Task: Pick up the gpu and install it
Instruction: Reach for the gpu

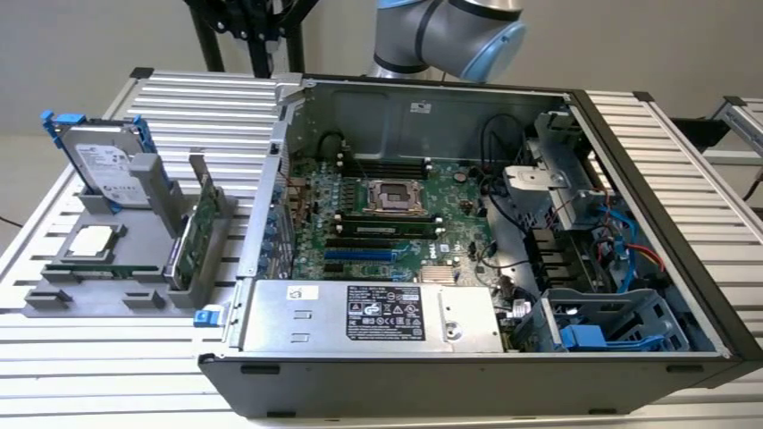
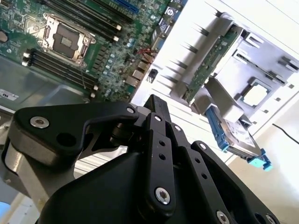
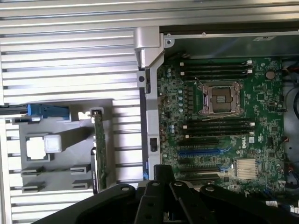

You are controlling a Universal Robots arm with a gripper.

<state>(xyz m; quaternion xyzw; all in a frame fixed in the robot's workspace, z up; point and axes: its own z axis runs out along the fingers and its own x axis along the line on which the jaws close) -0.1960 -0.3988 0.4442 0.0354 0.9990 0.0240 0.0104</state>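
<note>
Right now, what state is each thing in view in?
gpu, standing on edge in the grey holder, not yet picked up.
hard drive, upright in the same holder.
processor, lying flat on the holder.
computer case, side open, motherboard exposed.
processor socket, appears empty.

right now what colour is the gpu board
Green. The gpu stands on edge in its grey holder, clearest in the first wrist view.

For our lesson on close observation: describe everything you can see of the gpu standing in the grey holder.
The gpu is a thin green circuit-board card standing on its long edge in a slot of the grey holder. It sits outside the open computer case, on the exterior view's left. Grey uprights of the holder flank it. Its cooler cannot be made out.
</note>
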